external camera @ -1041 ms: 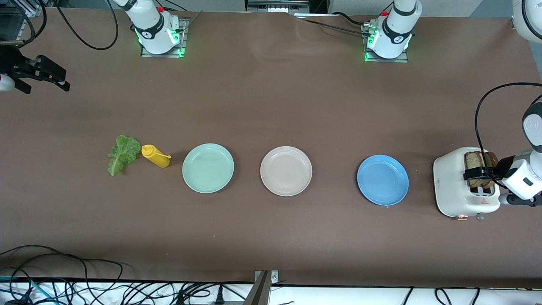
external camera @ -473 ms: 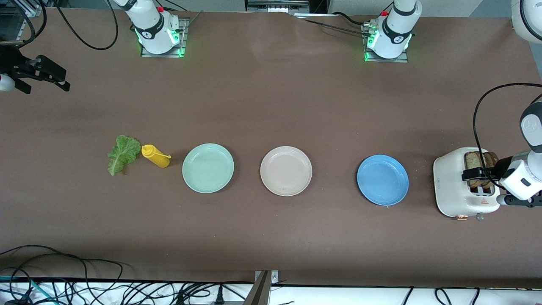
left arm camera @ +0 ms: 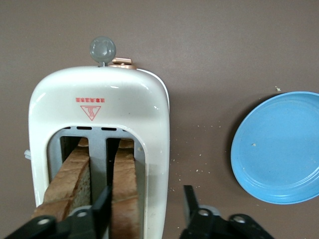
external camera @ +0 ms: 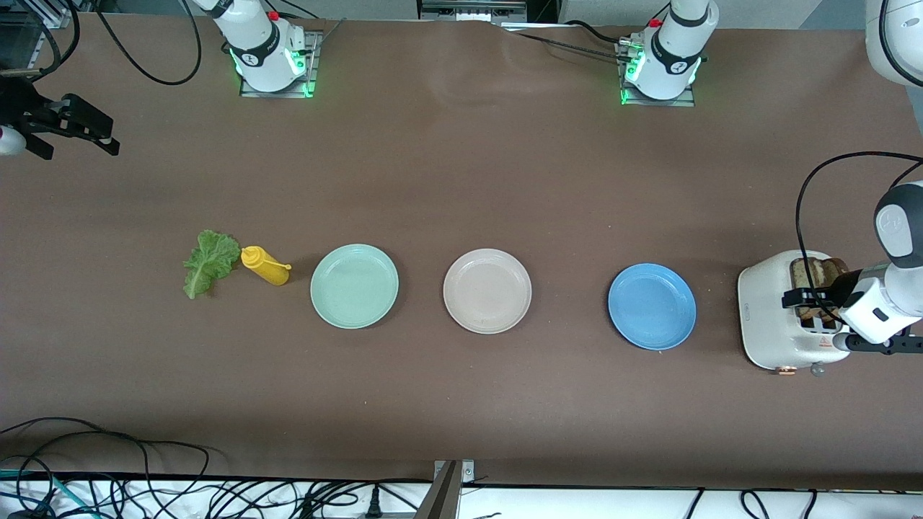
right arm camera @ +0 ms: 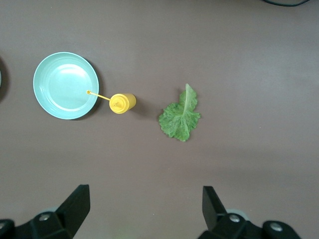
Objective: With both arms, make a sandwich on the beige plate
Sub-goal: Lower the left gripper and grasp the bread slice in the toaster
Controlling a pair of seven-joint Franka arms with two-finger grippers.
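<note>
Bread slices sit half sunk in the toaster — lower parts hidden.

1. Beige plate: round, shallow, bare, flat on the table.
2. Lettuce leaf: ruffled, green, lying flat, well out at the plate's 9 o'clock in the front view.
3. Two bread slices: brown-crusted, upright in the toaster slots, far out at the plate's 3 o'clock.
4. My left gripper: fingers apart, straddling one slice and the toaster wall.
5. My right gripper: spread wide, waiting above the lettuce.
</note>
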